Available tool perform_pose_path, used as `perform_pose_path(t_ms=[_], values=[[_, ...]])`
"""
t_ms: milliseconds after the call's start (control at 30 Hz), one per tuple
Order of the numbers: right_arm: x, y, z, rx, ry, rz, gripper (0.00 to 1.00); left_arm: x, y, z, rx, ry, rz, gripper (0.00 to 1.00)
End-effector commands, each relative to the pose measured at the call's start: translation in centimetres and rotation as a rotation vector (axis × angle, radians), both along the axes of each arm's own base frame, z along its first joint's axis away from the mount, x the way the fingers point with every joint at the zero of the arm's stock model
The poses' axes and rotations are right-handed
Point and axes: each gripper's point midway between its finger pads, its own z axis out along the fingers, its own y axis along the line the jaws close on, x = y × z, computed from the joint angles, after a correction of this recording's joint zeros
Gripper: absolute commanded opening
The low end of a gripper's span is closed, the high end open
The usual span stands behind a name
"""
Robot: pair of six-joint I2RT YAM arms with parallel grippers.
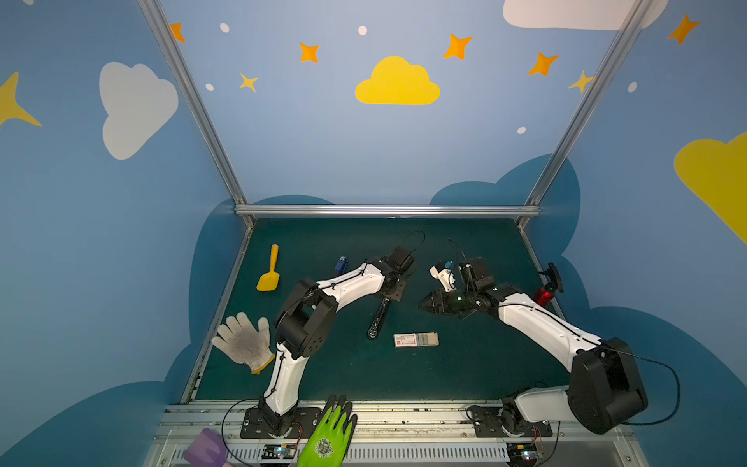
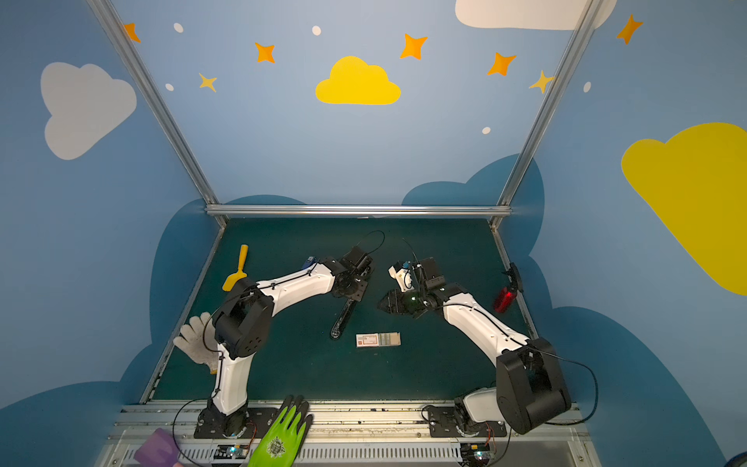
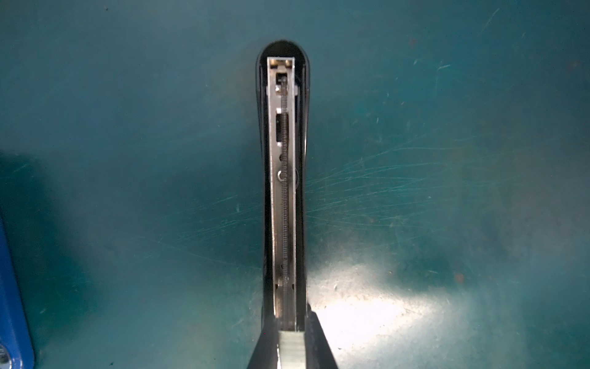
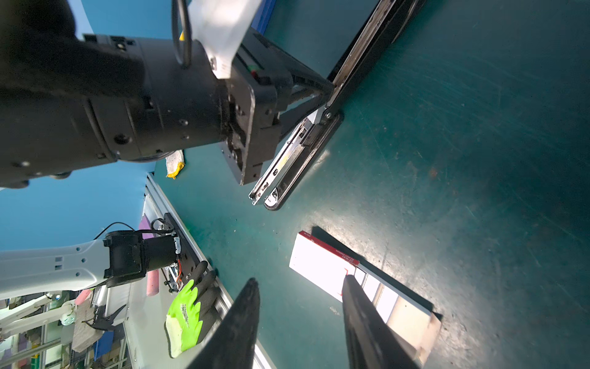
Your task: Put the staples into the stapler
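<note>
While the left gripper (image 4: 325, 97) sits pinched almost closed on the hinge end of the black stapler (image 1: 378, 319), the stapler lies opened out on the green mat (image 1: 323, 376), just left of centre. Its lid (image 3: 284, 191), spring side up, runs toward the far side under the left wrist. The silver magazine (image 4: 277, 166) and the base point near. Can't tell if the magazine holds anything.

The staples box (image 1: 406, 340) lies flat on the mat, just right of the stapler's near tip and not touching it. Its tray is slid out to the right, with grey staple strips (image 1: 427, 339) showing.

The right gripper (image 4: 299, 281) hovers raised, just far of the box, pointing left. Its jaws are about half open with nothing between them.

A yellow scoop (image 1: 269, 275) lies far left, a white glove (image 1: 244, 341) at the left edge, and a green glove (image 1: 329, 432) on the near rail.
</note>
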Motion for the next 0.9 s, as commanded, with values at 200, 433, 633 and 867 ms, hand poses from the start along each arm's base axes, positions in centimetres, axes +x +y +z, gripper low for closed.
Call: perform_pose_path(t_ms=[200, 433, 633, 867], values=[[0.1, 0.3, -0.1, 0.017, 0.013, 0.002, 0.43, 0.3, 0.8, 1.5, 0.024, -0.035, 0.001, 0.16], [0.2, 0.3, -0.1, 0.018, 0.017, 0.001, 0.43, 0.1, 0.8, 2.0, 0.015, -0.037, 0.001, 0.16], [0.3, 0.5, -0.1, 0.024, 0.019, 0.000, 0.43, 0.3, 0.8, 3.0, 0.007, -0.057, -0.003, 0.16], [0.2, 0.3, -0.3, 0.019, 0.026, -0.005, 0.43, -0.2, 1.1, 1.0, 0.029, -0.027, -0.001, 0.16]])
